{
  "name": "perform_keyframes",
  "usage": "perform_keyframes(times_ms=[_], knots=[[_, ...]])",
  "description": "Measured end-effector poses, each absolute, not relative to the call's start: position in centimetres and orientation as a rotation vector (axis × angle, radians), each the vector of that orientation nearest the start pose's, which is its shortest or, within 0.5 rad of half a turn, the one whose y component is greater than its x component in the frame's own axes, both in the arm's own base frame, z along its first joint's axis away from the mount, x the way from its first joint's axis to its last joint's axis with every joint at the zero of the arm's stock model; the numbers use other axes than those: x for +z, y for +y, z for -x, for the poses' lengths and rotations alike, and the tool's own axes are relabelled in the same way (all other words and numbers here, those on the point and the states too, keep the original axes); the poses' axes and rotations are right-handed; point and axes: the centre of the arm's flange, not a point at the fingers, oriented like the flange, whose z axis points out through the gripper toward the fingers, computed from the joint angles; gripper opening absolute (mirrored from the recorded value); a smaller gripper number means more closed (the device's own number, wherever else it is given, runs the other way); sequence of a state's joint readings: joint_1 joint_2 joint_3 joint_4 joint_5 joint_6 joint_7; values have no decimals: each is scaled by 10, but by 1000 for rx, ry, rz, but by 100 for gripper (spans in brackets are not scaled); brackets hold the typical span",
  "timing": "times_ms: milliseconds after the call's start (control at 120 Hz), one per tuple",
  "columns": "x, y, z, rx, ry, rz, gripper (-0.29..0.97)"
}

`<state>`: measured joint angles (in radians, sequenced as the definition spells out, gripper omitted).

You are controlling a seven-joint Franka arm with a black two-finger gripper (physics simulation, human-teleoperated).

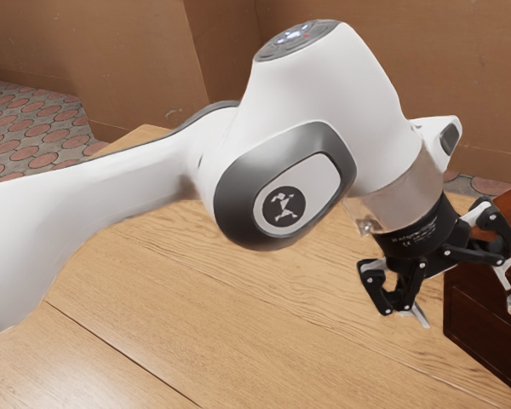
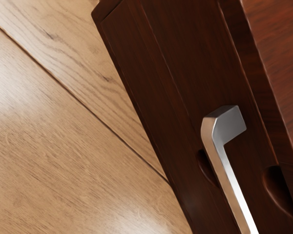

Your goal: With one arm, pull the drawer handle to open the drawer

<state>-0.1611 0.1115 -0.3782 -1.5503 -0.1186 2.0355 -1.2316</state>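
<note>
Fig. 1 | gripper [image 1: 460, 294] hovering wide open, gripping nothing | drawer handle [image 2: 223, 161] lying just ahead, long axis running along drawer front [image 2: 171, 97]

Exterior camera: close beside the arm [image 1: 307, 128], looking down across the table [image 1: 196, 324] toward the drawer [image 1: 485, 315]. Wrist camera: on the arm's wrist, very near the handle [image 2: 224, 146]. Shared: drawer front, table.

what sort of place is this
Probably a simulated indoor room: a light wooden table, a dark wooden drawer with a metal handle, a patterned floor and brown walls.
</note>
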Motion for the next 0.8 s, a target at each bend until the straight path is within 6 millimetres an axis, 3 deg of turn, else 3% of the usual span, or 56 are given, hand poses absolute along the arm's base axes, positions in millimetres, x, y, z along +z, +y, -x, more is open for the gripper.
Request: perform_keyframes(times_ms=[100, 267, 408, 800], knots=[[621, -333, -539, -211, -1251, 3318, 65], [616, -339, -550, -202, -1284, 3328, 65], [604, -356, -551, -171, -1267, 3343, 65], [581, -365, -557, -155, -1308, 3338, 65]])
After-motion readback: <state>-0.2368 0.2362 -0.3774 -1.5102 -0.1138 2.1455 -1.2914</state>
